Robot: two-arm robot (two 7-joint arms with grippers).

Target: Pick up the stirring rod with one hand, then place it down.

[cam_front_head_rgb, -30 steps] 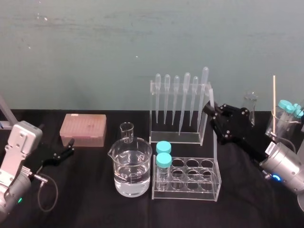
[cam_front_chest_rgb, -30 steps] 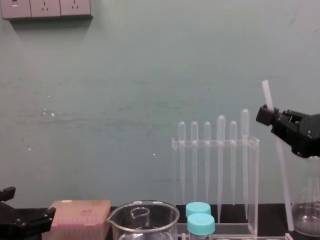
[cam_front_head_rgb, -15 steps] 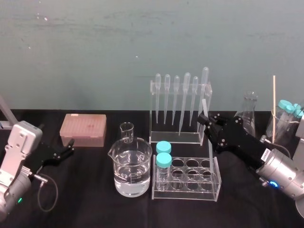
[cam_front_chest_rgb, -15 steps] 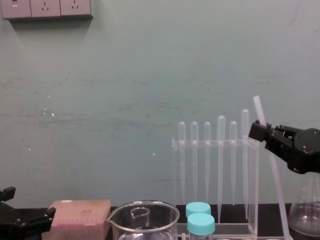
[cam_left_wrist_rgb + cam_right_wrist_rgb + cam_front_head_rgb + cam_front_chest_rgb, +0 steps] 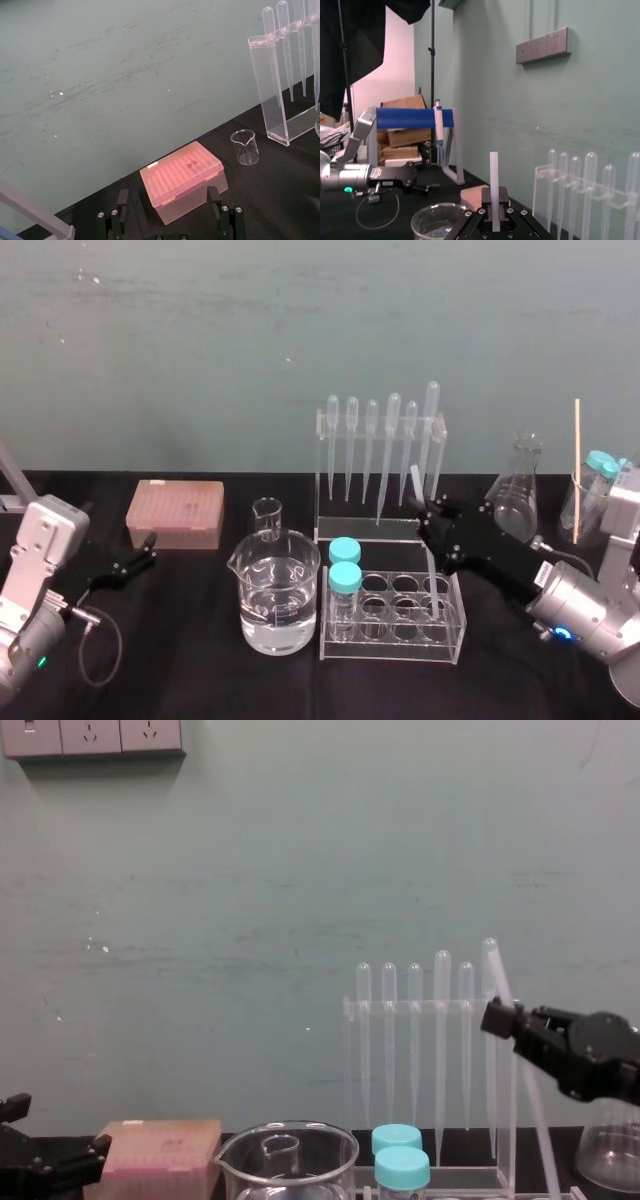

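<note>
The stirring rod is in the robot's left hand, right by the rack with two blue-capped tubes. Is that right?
Wrong hand: the head view shows the right hand shut on the stirring rod, right by the rack with two blue-capped tubes. The left hand rests open beside the pink box.

Even, soft indoor light, faint shadows
</note>
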